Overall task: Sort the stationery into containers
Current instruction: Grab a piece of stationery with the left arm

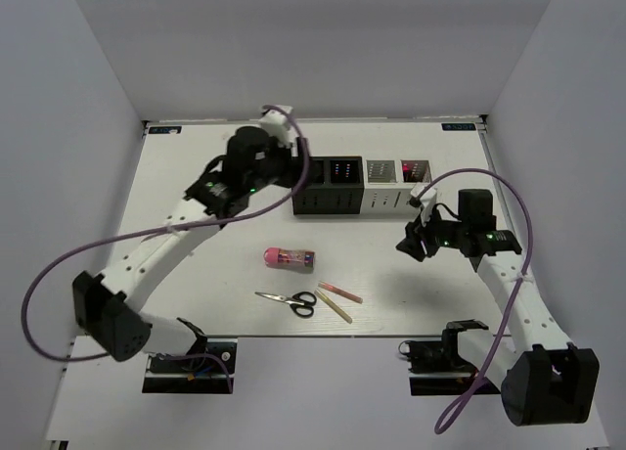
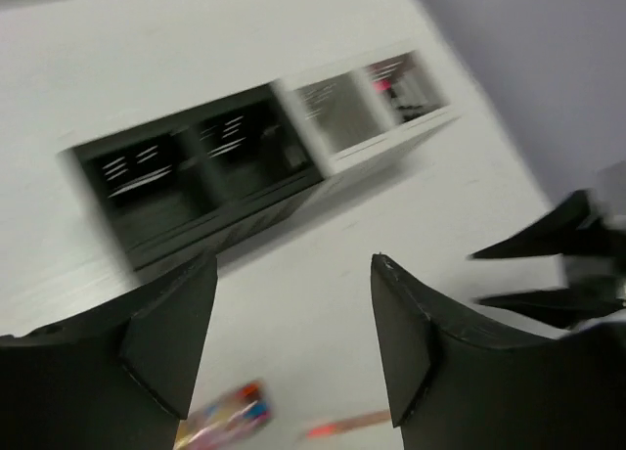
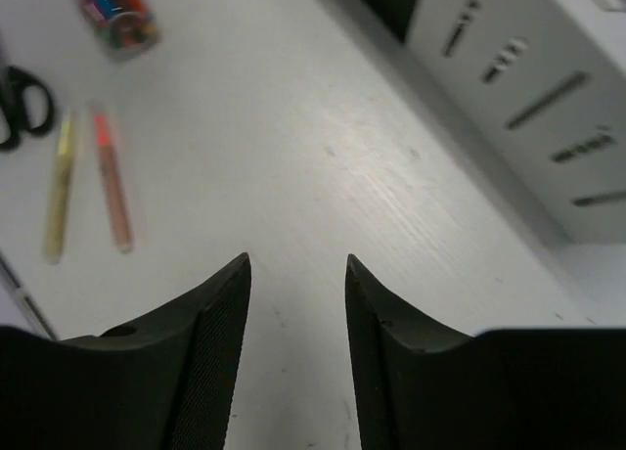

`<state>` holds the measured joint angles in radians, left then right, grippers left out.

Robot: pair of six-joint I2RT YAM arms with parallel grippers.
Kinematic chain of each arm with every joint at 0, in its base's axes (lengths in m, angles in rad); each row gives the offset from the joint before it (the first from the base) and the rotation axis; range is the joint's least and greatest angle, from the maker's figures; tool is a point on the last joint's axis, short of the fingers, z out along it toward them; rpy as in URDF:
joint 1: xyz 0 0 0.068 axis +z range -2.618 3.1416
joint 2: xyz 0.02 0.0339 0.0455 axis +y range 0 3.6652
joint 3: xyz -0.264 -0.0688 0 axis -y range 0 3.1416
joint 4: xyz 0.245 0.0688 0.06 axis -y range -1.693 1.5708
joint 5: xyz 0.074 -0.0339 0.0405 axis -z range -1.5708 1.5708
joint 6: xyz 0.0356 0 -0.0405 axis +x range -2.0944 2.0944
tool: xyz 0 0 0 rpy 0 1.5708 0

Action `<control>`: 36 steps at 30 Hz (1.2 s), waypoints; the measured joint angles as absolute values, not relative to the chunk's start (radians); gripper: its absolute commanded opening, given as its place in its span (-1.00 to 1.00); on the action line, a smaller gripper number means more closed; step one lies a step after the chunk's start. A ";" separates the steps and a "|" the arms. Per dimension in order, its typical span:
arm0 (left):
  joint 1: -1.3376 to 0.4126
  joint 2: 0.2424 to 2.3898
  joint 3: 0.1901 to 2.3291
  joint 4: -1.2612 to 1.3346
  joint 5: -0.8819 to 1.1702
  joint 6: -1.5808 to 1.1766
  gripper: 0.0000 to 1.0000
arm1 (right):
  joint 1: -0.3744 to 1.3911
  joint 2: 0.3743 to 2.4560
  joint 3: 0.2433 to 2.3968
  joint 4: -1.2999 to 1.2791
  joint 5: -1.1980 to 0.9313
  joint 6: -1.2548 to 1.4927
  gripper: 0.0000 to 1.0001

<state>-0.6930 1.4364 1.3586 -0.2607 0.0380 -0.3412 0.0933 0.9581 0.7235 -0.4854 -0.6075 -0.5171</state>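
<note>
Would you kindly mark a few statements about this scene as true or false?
1. The black-handled scissors lie on the white table beside a thin pink stick and a thin tan stick. True.
2. The pink cylindrical tube sits inside a bin. False: it lies on the table.
3. The right gripper grips a stick. False: it is open and empty.
4. Seen from above, the two black perforated bins stand left of the two white bins. True.

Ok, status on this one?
Left gripper open, empty. Right gripper open, empty. Pink cylindrical tube, black-handled scissors, two thin sticks loose on table. Nothing blocking perforated cube bins.
</note>
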 measured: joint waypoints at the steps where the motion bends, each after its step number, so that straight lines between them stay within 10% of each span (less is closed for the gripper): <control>1: -0.656 1.390 1.339 -0.330 0.037 -0.332 0.50 | 0.096 0.973 0.723 -0.508 -0.652 -0.545 0.24; 9: -0.573 1.300 1.041 -0.591 0.154 -0.022 0.46 | 0.122 1.022 0.723 -0.607 -0.878 -0.729 0.51; 36: -0.731 1.657 1.135 -0.730 0.426 0.676 0.67 | 0.134 1.051 0.723 -0.644 -0.893 -0.816 0.53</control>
<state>-0.7307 1.6566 1.1347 -0.7300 0.4255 0.6758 0.1341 1.0512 0.7231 -0.6437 -0.8928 -0.8158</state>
